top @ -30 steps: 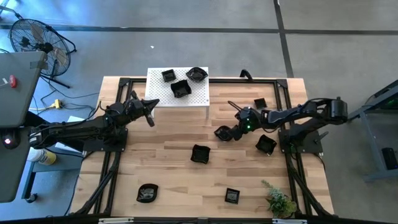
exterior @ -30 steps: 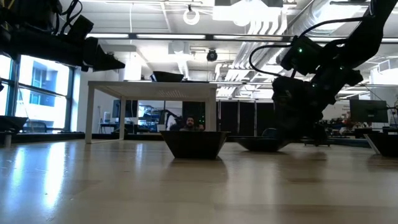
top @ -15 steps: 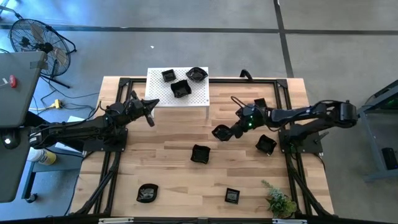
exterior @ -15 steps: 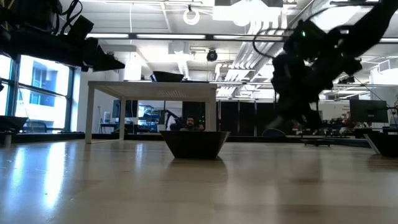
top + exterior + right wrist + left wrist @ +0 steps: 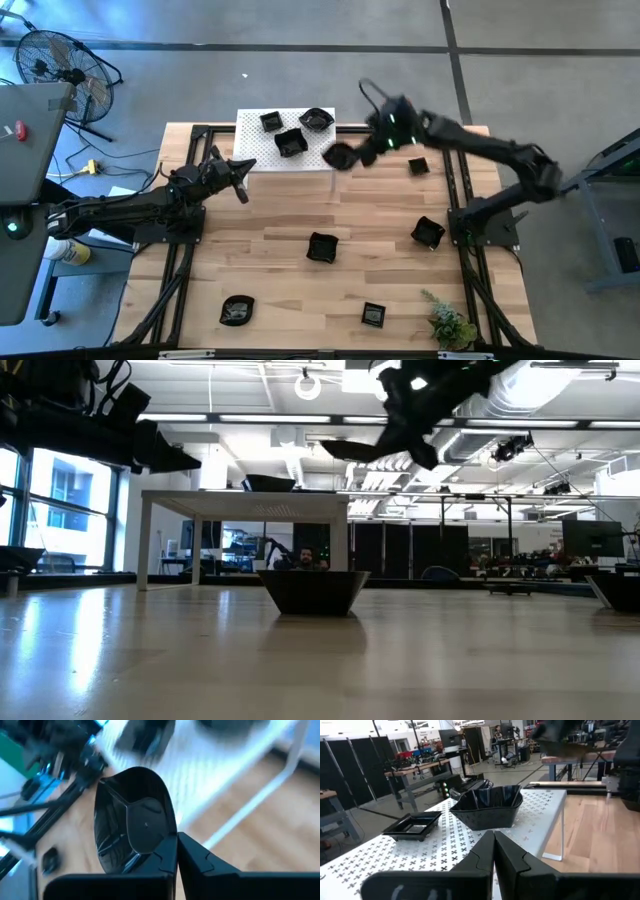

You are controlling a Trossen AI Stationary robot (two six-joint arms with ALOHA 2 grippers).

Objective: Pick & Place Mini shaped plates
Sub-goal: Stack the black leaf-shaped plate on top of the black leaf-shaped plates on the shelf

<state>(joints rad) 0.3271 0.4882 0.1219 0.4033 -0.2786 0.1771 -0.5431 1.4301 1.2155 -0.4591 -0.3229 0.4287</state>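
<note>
My right gripper (image 5: 362, 150) is shut on a rounded glossy black mini plate (image 5: 338, 156), held in the air just right of the white perforated platform (image 5: 255, 150). In the low view this plate (image 5: 350, 450) hangs above the platform top. Three mini plates (image 5: 290, 143) rest on the platform on their bases. Others sit on the wood: one in the middle (image 5: 321, 247), one at the right (image 5: 428, 232), two near the front (image 5: 237, 310). My left gripper (image 5: 243, 190) is shut and empty, at the platform's near left corner. My right gripper pinches the plate's rim (image 5: 167, 837) between its two fingers, on the side toward the arm. The fingers come from the table's right, slanting down. The plate sticks out past the fingertips toward the platform, lifted clear of table and platform, roughly level in the low view.
Another small black plate (image 5: 418, 166) lies at the far right of the table. A small green plant (image 5: 450, 325) stands at the near right corner. Black frame rails (image 5: 465, 160) run along the table's sides. A fan (image 5: 60, 65) stands on the floor beyond the left.
My right gripper has risen with the rounded plate, which sat on the wood right of centre. It has swung toward the table's far edge and the platform's right side. The plate is now lifted clear, above the height of the platform top.
</note>
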